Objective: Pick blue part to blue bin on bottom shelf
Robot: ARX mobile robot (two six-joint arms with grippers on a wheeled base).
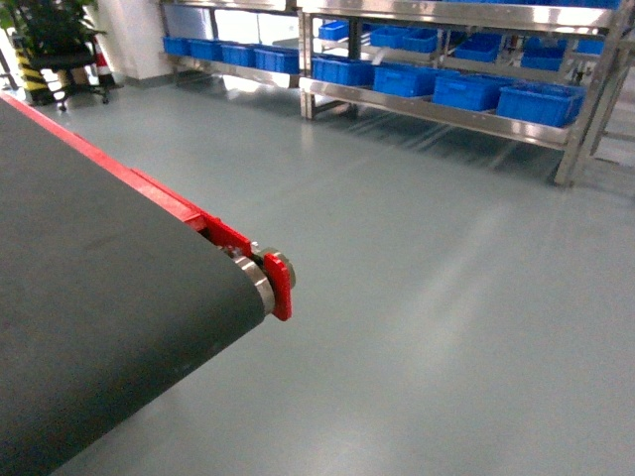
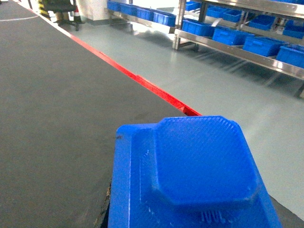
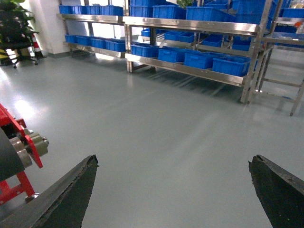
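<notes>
Filling the left wrist view, the small bright-blue blocky part [image 2: 199,175] sits right under the left gripper, whose fingers are out of sight, so I cannot tell whether they hold it. The right gripper [image 3: 173,190] hangs spread wide and empty. The bright-blue plastic crates [image 1: 541,102] on the steel bottom shelf [image 1: 437,112] stand well apart across the floor; an insecure hold could drop the part in transit.

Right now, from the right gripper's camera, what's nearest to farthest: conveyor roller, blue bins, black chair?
1. Conveyor roller: just left of the right gripper, whose jaws are open.
2. Blue bins: ahead, on the bottom shelf.
3. Black chair: far back left corner.
</notes>
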